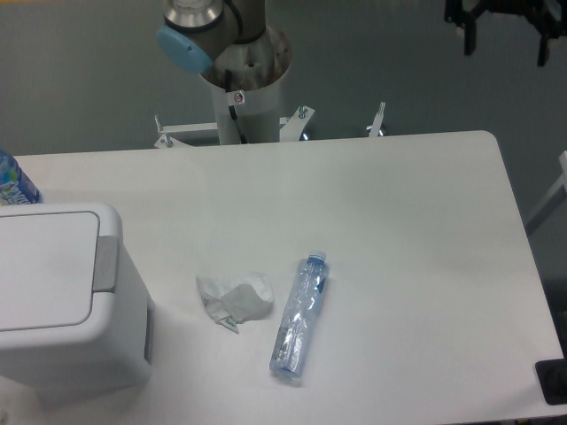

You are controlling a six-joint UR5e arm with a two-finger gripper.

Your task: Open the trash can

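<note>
Down at the near left corner of the white table [407,195] stands the trash can [62,301], a large boxy white bin with rounded corners. Its flat white lid [44,270] lies closed, and the grey push tab [106,264] sits on the lid's right edge, facing the middle of the table. Part of the trash can runs off the left edge of the picture.

Just right of the trash can lies a crumpled white paper [235,297], apart from the bin wall. Right of the paper, and close beside it, a clear plastic bottle [301,317] lies on its side, its cap pointing away from the camera. Behind the trash can, at the left edge of the picture, a second bottle with a blue label [13,181] shows only in part.

Far behind the trash can, past the table's back edge, rises the arm's white base column [244,97] with a blue-capped joint [184,46] above it. The tool [505,31] hangs dark at the top right corner, well apart from the trash can; its two black fingers point down with a wide gap between them, holding nothing.
</note>
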